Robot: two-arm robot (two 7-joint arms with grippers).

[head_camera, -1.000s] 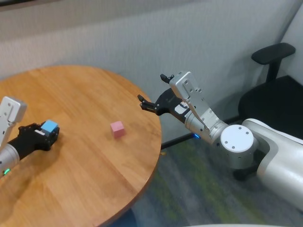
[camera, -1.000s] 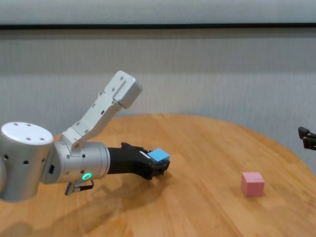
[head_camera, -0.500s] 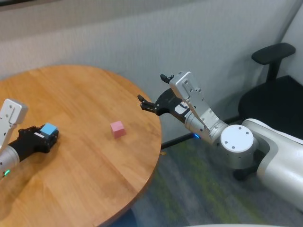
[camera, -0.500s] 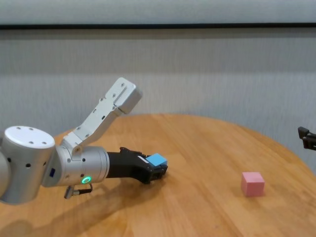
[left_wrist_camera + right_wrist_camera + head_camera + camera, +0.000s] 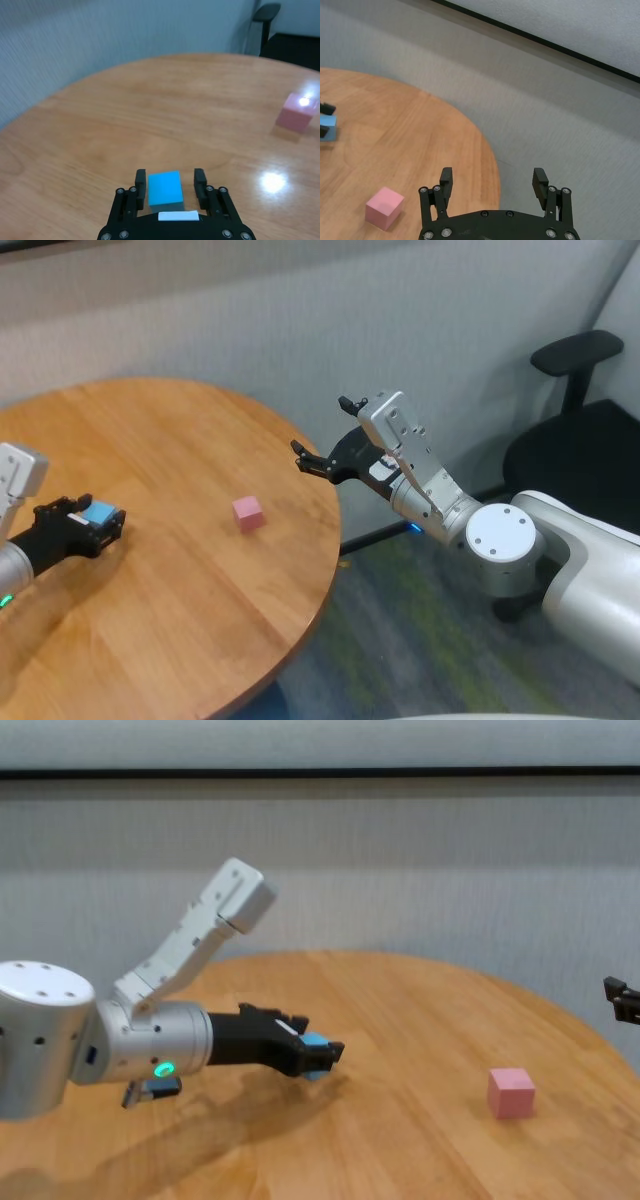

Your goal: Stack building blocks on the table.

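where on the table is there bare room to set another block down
Bare wood stretches between the blue block in the left end effector and the pink block, also across the table's far side. The left edge is crowded. The open right end effector hangs off the table's right rim.

table (image 5: 150,100): glossy grained wood | blue block (image 5: 165,188): matte | pink block (image 5: 297,112): shiny

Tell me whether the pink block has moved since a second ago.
No. In the head view the pink block sits at the same spot on the table, near its right edge, untouched by either gripper.
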